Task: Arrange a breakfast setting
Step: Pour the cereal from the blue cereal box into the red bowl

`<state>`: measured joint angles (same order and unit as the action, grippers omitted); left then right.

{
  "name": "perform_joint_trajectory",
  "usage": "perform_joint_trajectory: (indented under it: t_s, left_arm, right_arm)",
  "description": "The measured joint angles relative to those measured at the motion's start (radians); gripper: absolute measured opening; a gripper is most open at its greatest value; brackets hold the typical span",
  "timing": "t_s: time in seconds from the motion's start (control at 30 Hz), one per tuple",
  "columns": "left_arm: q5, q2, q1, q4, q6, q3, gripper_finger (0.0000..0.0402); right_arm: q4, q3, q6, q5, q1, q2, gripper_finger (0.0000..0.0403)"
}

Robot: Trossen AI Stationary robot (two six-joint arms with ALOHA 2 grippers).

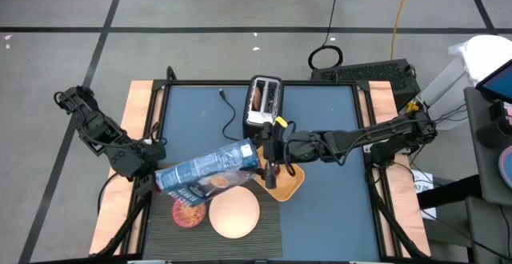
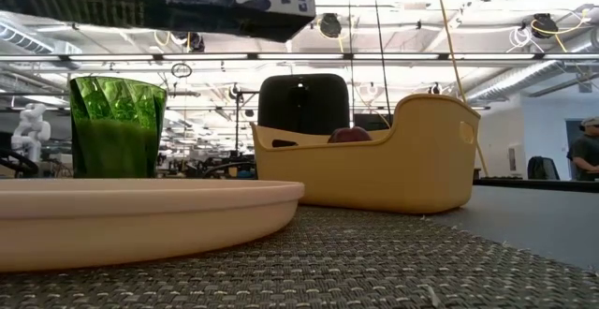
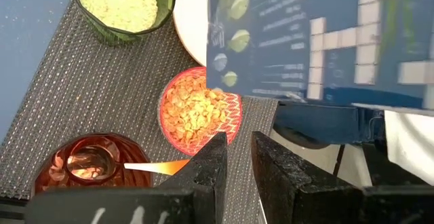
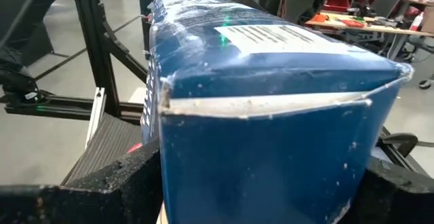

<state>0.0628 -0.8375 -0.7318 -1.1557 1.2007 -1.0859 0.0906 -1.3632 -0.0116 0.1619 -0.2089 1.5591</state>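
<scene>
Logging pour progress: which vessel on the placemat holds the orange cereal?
The pink bowl, patterned rim, is filled with orange flakes; the small green cup holds pale yellow grains instead.

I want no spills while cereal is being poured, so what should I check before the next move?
1. Right hand has a firm hold on the blue cereal box: ok, its fingers clamp the box's end.
2. Box is over the pink bowl: ok.
3. Bowl has room left: not ok, it already looks well filled.
4. Bowl sits on the placemat: ok.
5. Left hand is empty: ok.
6. Left hand is clear of the box: cannot tell.
</scene>
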Motion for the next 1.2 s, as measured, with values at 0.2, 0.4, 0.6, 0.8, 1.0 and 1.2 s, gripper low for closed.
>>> perform_joint_trajectory:
  t_s: [0.2,0.4,0.6,0.8,1.0,1.2]
  left_arm:
    - [0.0,0.0,0.0,0.0,-0.012,0.0,0.0072]
    - [0.0,0.0,0.0,0.0,-0.014,0.0,0.0072]
    - [0.0,0.0,0.0,0.0,-0.018,0.0,0.0072]
    - [0.0,0.0,0.0,0.0,-0.018,0.0,0.0072]
    - [0.0,0.0,0.0,0.0,-0.019,0.0,0.0072]
    - [0.0,0.0,0.0,0.0,-0.019,0.0,0.0072]
  right_arm:
    - [0.002,0.0,0.025,-0.004,-0.001,-0.001,0.0313]
    - [0.022,0.013,0.041,-0.005,-0.003,-0.001,0.0313]
    - [0.107,0.064,0.06,-0.005,-0.006,-0.001,0.0313]
    - [0.254,0.138,0.063,-0.005,-0.014,-0.001,0.0313]
    - [0.438,0.229,0.12,0.0,-0.015,-0.001,0.0313]
    - [0.665,0.345,0.176,0.011,-0.016,-0.002,0.0313]
